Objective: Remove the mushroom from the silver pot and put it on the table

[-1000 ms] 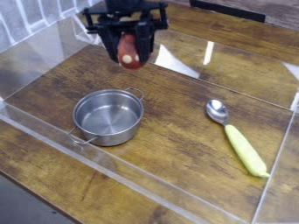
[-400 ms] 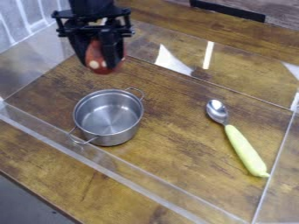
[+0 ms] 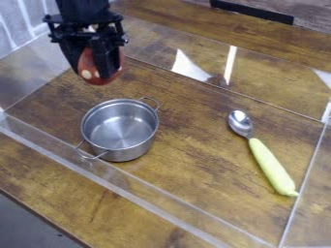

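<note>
Clear acrylic walls [image 3: 155, 208] border a dark brown wood-plank surface with visible grain. Bright glare patches [image 3: 195, 66] sit on the far panel, to the right of the pincer [image 3: 93, 68]. A pale tiled wall [image 3: 15, 19] shows to its left.

Arm cropped — mushroom half covered
Pincer [image 3: 89, 60] fingers cover the mushroom's [image 3: 89, 67] sides — its stem can't be made out; arm leaves the top edge.
</note>
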